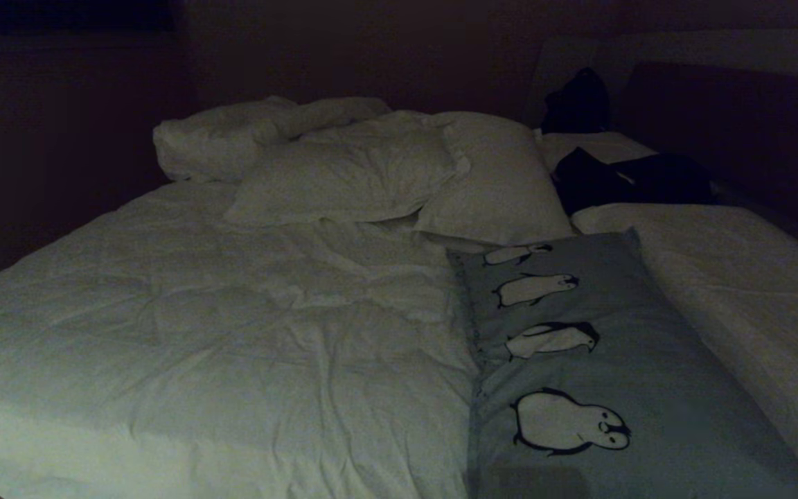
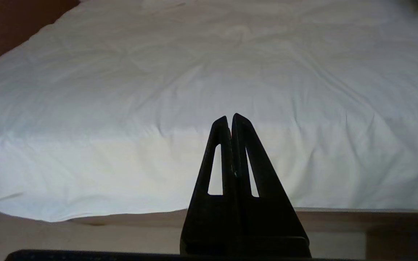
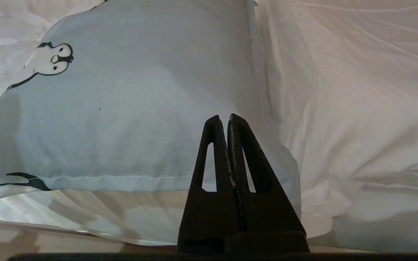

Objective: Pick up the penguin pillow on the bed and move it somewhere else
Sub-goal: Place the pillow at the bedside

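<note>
Bed edges: bed (image 1: 198, 326) shows a near edge and a left edge; rumpled white duvet (image 2: 180, 83) covers its left half as broad open surface, overhanging the near edge.
Head end: white pillows (image 1: 371, 173) lie heaped at the far edge; dark items (image 1: 621, 177) rest near the far right corner.
Penguin pillow: penguin pillow (image 1: 600, 374) lies on the right half, its near end at the bed's near edge, a white bolster-like fold just beside its right side.
Long axis: runs from near edge toward the head end; penguin row along its left side.
Left pincer: left pincer (image 2: 230, 119) closed, empty, facing the duvet's near edge.
Right pincer: right pincer (image 3: 222, 119) closed, empty, before the pillow's near end.
</note>
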`<state>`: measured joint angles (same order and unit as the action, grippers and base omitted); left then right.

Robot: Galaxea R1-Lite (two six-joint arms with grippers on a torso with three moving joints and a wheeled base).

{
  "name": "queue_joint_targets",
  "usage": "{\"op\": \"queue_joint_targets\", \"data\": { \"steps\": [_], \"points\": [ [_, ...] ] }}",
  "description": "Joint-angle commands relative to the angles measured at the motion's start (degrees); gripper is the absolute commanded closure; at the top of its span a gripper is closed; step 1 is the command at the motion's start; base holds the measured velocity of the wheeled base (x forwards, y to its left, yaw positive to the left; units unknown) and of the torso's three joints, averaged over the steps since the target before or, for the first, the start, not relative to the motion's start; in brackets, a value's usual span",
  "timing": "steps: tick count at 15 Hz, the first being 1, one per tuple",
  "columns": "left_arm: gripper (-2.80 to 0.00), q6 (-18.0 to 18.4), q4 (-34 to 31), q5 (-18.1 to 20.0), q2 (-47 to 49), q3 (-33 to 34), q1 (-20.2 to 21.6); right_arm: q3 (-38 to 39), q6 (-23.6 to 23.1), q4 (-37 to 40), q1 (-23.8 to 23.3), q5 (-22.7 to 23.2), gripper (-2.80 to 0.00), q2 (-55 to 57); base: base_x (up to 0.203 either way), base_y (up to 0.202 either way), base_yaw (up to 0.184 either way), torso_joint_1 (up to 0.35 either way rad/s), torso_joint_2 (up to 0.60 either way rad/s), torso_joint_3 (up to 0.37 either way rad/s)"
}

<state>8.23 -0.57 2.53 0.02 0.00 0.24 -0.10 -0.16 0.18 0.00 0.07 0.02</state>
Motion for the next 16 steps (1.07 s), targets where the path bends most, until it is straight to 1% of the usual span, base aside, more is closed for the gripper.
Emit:
{"op": "queue_joint_targets", "data": {
  "steps": [1,12,14,16],
  "points": [
    [0.00,-0.05,-0.04,0.20,-0.02,0.09,0.02,0.01,-0.02,-0.01,0.00,0.02,0.00,0.06,0.000,0.000,0.000,0.000,0.00,0.000],
    [0.00,-0.49,-0.22,0.11,-0.11,0.09,0.02,0.01,-0.02,0.00,0.00,0.02,0.00,0.06,0.000,0.000,0.000,0.000,0.00,0.000],
    [0.00,-0.49,-0.22,0.10,-0.02,0.09,0.02,-0.01,-2.74,0.26,0.00,0.50,0.00,0.06,0.000,0.000,0.000,0.000,0.00,0.000],
    [0.00,-0.49,-0.22,0.11,-0.02,0.09,0.02,0.01,-3.62,0.17,0.00,0.63,0.00,0.06,0.000,0.000,0.000,0.000,0.00,0.000]
  ]
}}
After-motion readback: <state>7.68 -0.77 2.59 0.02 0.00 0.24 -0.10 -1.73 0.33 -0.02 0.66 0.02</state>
